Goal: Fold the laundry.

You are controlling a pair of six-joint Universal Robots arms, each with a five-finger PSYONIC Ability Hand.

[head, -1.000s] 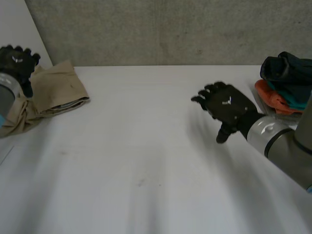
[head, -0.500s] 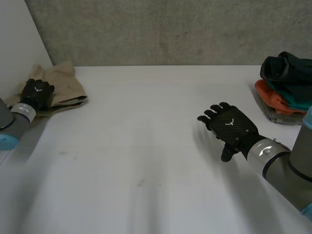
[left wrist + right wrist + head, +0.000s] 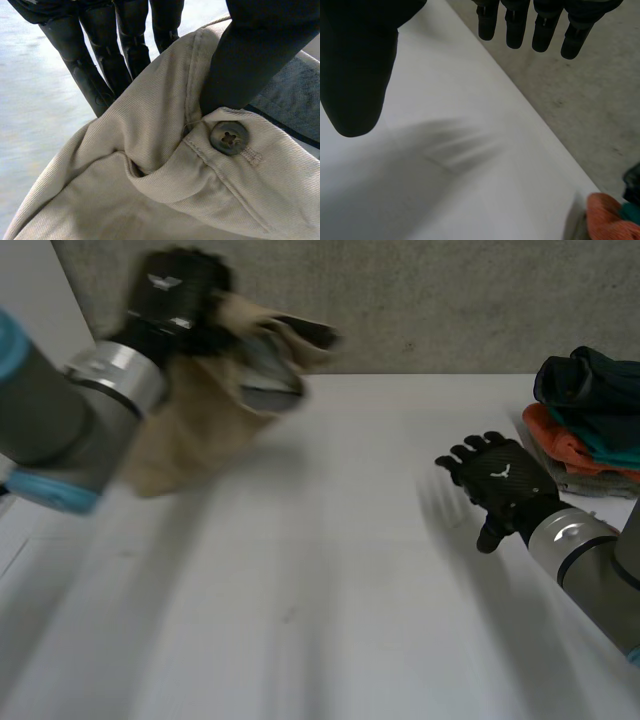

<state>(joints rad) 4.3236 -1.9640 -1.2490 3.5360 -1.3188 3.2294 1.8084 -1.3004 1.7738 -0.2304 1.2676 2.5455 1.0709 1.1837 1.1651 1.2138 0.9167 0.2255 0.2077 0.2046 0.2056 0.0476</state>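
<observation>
Robot's left hand (image 3: pixel 178 295), raised at the far-left side of the white table (image 3: pixel 330 600), grips a pair of beige trousers (image 3: pixel 205 405); the garment hangs bunched from the hand in front of the grey concrete wall (image 3: pixel 430 300), its lower end dropping toward the tabletop; whether it touches the surface can't be told. Left wrist view, close up: thumb (image 3: pixel 250 65) pressed onto the waistband fabric right beside a grey button (image 3: pixel 229 137), the fingers (image 3: pixel 95 75) running down the other side of the fold, so the cloth is pinched between thumb and fingers; a strip of grey lining (image 3: pixel 287 100) shows beside the thumb, past the waistband's edge.

Robot's right hand (image 3: pixel 502 485) hovers over the table's right side, back of the hand up, fingers straight and spread, thumb apart, nothing in it; right wrist view has the fingertips (image 3: pixel 515 30) and thumb (image 3: pixel 360 75) wide open above bare tabletop. Near that hand, at the table's far-right edge, sits a pile of other laundry (image 3: pixel 585 410): dark navy and teal pieces on top, an orange one below, a grey one at the bottom; hand and pile are apart; the orange piece's edge shows in the right wrist view too, well beyond the fingertips.
</observation>
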